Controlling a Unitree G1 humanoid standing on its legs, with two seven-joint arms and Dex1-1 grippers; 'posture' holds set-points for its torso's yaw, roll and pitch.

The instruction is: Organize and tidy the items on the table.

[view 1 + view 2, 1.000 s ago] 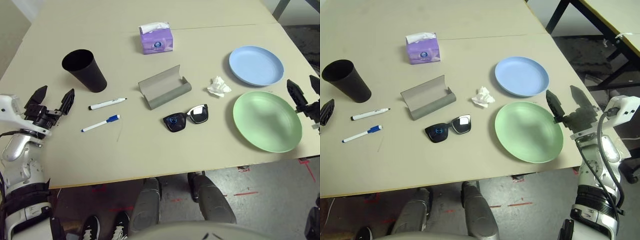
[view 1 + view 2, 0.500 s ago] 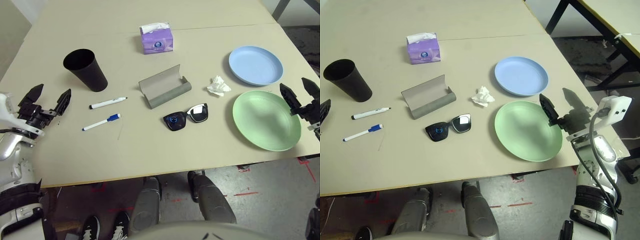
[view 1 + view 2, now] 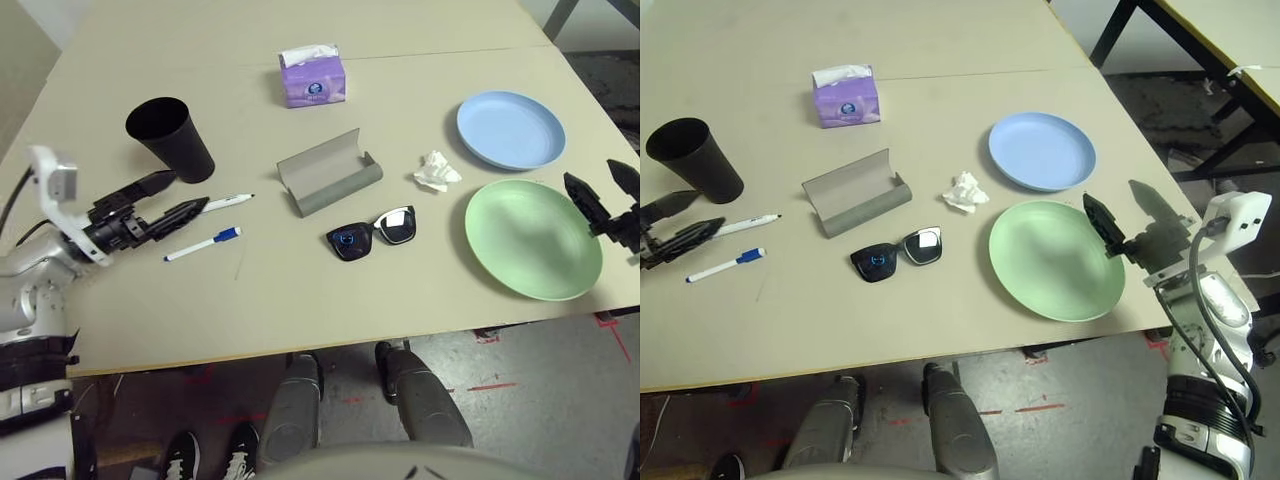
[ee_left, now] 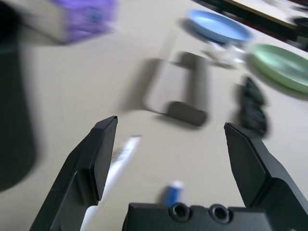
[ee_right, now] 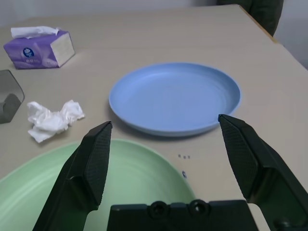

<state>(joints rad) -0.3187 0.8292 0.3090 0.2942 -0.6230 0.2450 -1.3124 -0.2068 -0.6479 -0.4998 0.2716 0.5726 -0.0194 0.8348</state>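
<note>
Two white markers lie near the counter's [image 3: 300,290] left edge: the black-capped one [image 3: 222,204] just beside the black cup [image 3: 170,138], the blue-capped one [image 3: 203,246] nearer the front. Rightward sit the open grey glasses case [image 3: 328,174], black sunglasses [image 3: 372,234], crumpled tissue [image 3: 436,171], and blue plate [image 3: 511,130] behind green plate [image 3: 534,239]. The left pincer [image 3: 172,195] gapes empty at the markers; the right pincer [image 3: 602,186] hangs open beside the green plate.

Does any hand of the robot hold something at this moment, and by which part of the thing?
Nothing is held. The left hand is open above the markers beside the black cup; the right hand is open at the green plate's edge.
</note>
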